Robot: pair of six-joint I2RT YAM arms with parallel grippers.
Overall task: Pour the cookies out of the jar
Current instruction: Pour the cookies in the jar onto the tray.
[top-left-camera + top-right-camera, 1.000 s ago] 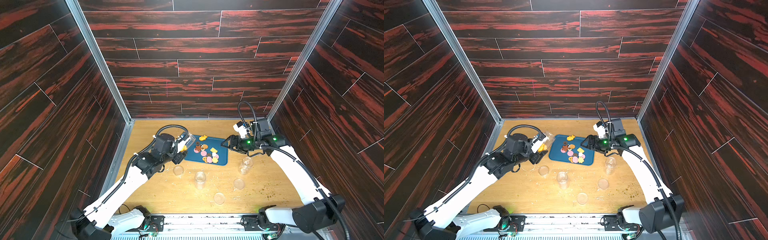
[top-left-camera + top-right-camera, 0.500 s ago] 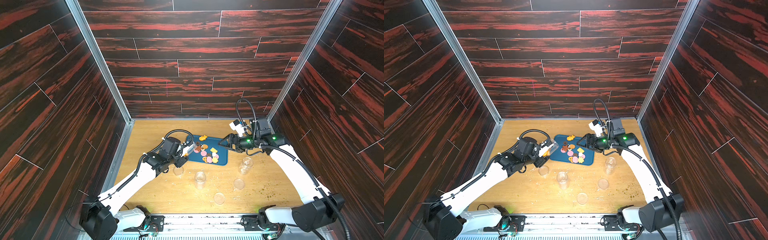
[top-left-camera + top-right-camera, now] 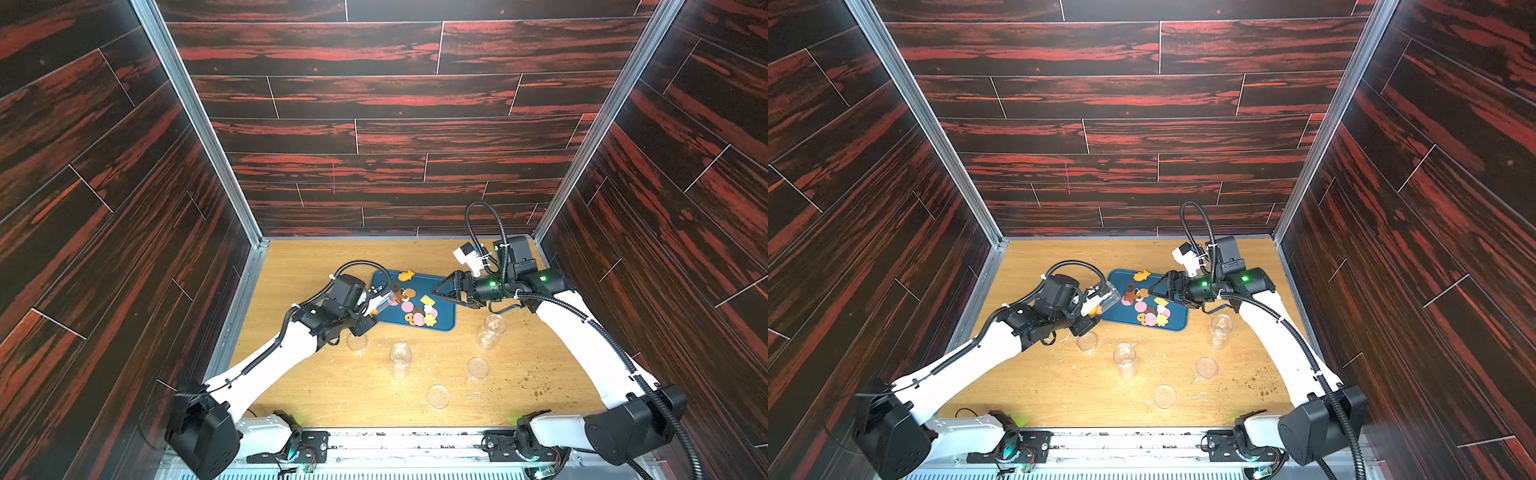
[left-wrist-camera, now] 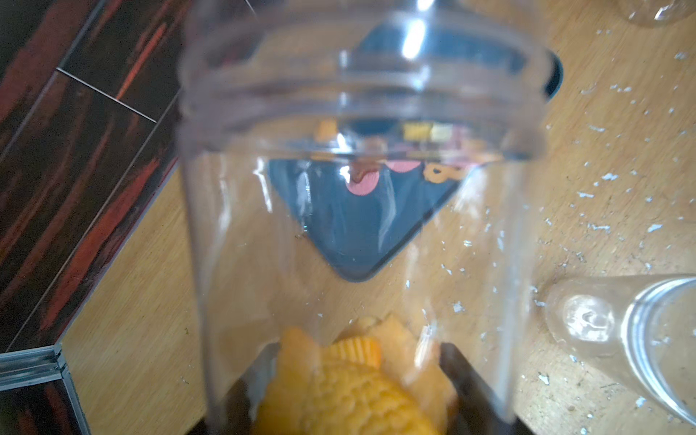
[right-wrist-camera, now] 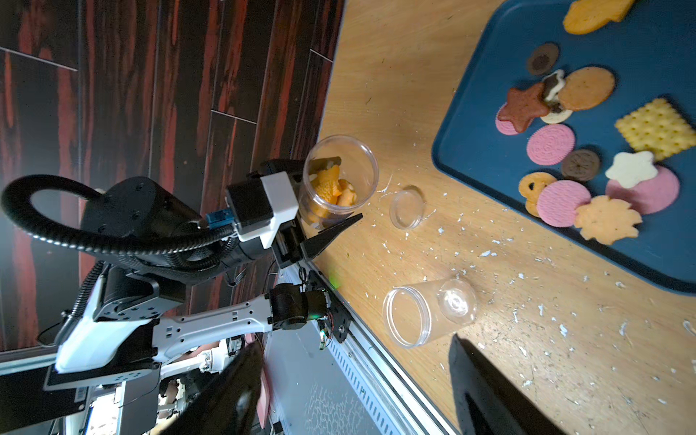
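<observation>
Wooden table (image 3: pixel 332 395), blue tray (image 3: pixel 442 322) lying between my two arms. My right gripper (image 3: pixel 441 291) hangs over the tray's right end, jaws wide apart and holding nothing. My left gripper (image 5: pixel 346 188) clamps the clear jar (image 3: pixel 1108 296), tipped with its mouth toward the tray's left corner. Most cookies (image 3: pixel 417 309) lie loose on the tray; a few orange cookies (image 4: pixel 339 391) sit at the jar's bottom. Pale crumbs (image 5: pixel 486 254) dot the table.
</observation>
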